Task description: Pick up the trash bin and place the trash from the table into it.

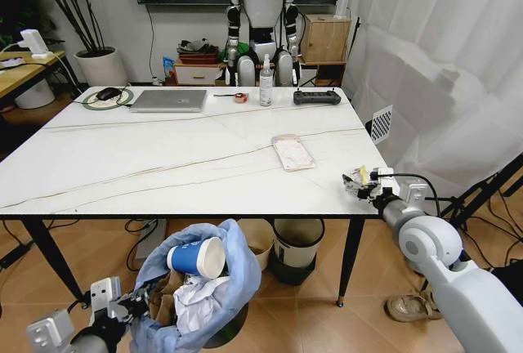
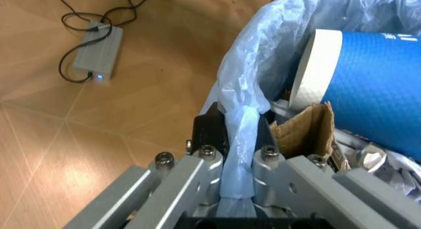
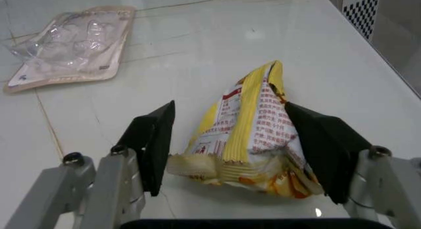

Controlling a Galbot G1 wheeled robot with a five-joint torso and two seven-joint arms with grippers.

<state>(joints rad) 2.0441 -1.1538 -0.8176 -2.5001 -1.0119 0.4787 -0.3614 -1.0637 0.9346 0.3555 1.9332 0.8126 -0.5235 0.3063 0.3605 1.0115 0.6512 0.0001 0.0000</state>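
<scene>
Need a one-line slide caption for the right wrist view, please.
Right gripper open around a crumpled yellow snack wrapper on the marble table, flat plastic packet lying beyond.

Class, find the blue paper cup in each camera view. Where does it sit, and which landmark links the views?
Head view: blue paper cup lies on its side atop the trash bin, bottom centre-left.
Left wrist view: cup at upper right, above the cardboard.
Right wrist view: faces the table instead.
Shared landmark: the light-blue bag.
</scene>
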